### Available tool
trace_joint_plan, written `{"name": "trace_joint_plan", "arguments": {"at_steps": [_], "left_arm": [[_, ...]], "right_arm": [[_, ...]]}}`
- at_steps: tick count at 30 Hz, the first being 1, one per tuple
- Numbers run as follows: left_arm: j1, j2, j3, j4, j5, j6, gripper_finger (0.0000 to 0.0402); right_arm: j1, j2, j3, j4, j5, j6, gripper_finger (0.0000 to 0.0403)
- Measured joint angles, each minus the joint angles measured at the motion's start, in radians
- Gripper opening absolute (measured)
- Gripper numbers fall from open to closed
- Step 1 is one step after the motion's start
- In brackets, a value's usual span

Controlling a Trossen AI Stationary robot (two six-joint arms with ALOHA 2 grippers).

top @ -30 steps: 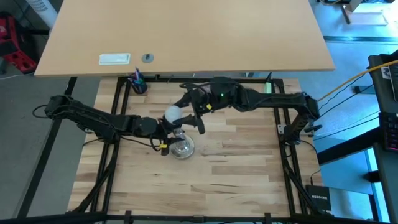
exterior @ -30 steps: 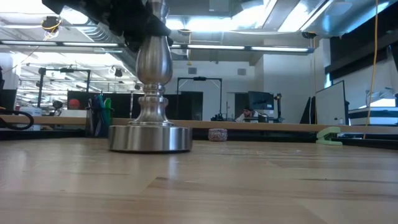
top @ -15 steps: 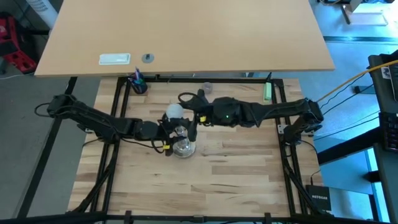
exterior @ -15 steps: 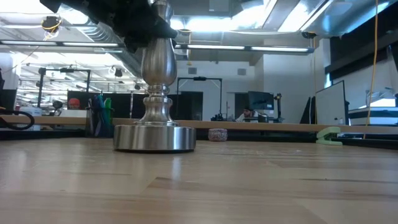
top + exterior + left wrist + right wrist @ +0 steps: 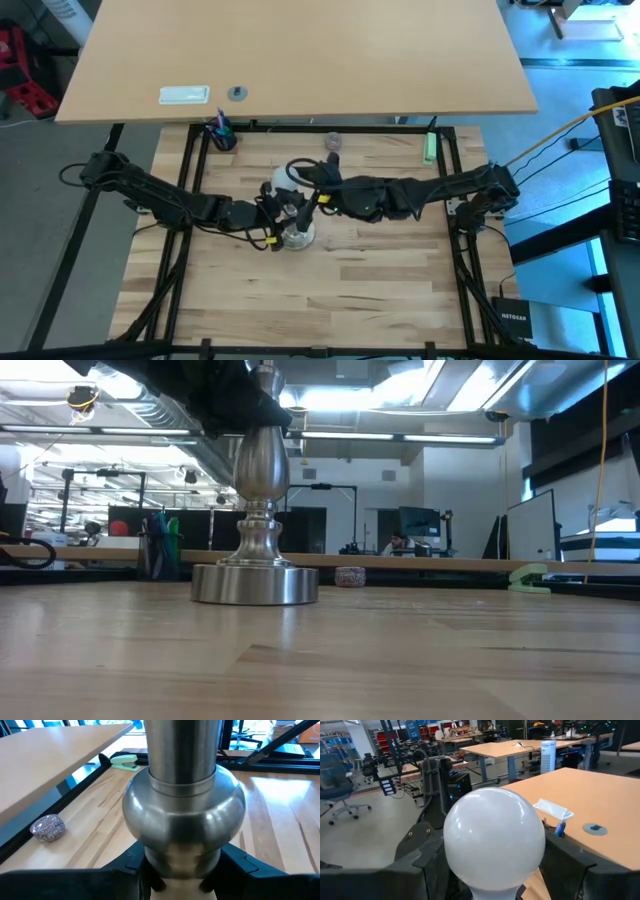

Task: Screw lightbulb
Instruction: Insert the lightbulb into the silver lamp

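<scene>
The silvery stand (image 5: 293,236) stands upright with its round base (image 5: 255,584) flat on the wooden table, near the middle. My left gripper (image 5: 268,218) reaches it from the table's left and is shut on its stem (image 5: 181,820). The white frosted lightbulb (image 5: 283,178) sits in the stand's top, with my right gripper (image 5: 303,196) shut on it. In the right wrist view the lightbulb (image 5: 494,837) fills the gap between the fingers. Its threaded base is hidden. My left gripper pinches the stand's narrow neck (image 5: 180,867), just under the stem's bulge, between its two fingers. The fingers come nearly level from the table's left. The stand stays upright on the table. My right gripper pinches the lightbulb's round globe by its lower sides (image 5: 454,862) between its two fingers. The fingers come about level from the table's right. The lightbulb is set in the stand's top, globe up and neck (image 5: 495,892) pointing down.
A small purplish-grey round object (image 5: 332,141) lies near the far edge, a green stapler (image 5: 430,148) at the far right, a cup of pens (image 5: 222,135) at the far left. A light desk (image 5: 300,50) stands beyond. Bare wood stretches along the near half.
My right arm has swung toward the table's near edge and its wrist has turned about the lightbulb, which has stayed almost where it was. My left gripper has slid the stand a little toward the table's right, still upright.
</scene>
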State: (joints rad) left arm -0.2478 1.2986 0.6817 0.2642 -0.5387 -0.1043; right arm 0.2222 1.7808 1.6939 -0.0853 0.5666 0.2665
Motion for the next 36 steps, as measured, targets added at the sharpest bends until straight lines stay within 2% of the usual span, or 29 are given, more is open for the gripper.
{"name": "trace_joint_plan", "arguments": {"at_steps": [2,8,12,20,36], "left_arm": [[0.0,0.001,0.001,0.0,-0.001,0.0,0.0133],[0.0,0.001,0.007,-0.01,0.008,0.006,0.0133],[0.0,0.001,0.007,-0.011,0.006,-0.001,0.0133],[-0.002,0.001,0.005,-0.017,0.007,-0.014,0.0133],[-0.002,0.0,0.004,-0.017,0.012,-0.019,0.0133]], "right_arm": [[-0.001,0.006,0.001,0.003,-0.012,-0.012,0.0252],[-0.002,0.015,-0.01,-0.022,-0.065,-0.035,0.0326],[0.003,0.014,0.006,-0.01,-0.082,-0.072,0.0351],[0.041,-0.023,0.01,-0.052,-0.078,-0.136,0.0345],[0.034,-0.086,0.014,-0.14,-0.073,-0.193,0.032]]}}
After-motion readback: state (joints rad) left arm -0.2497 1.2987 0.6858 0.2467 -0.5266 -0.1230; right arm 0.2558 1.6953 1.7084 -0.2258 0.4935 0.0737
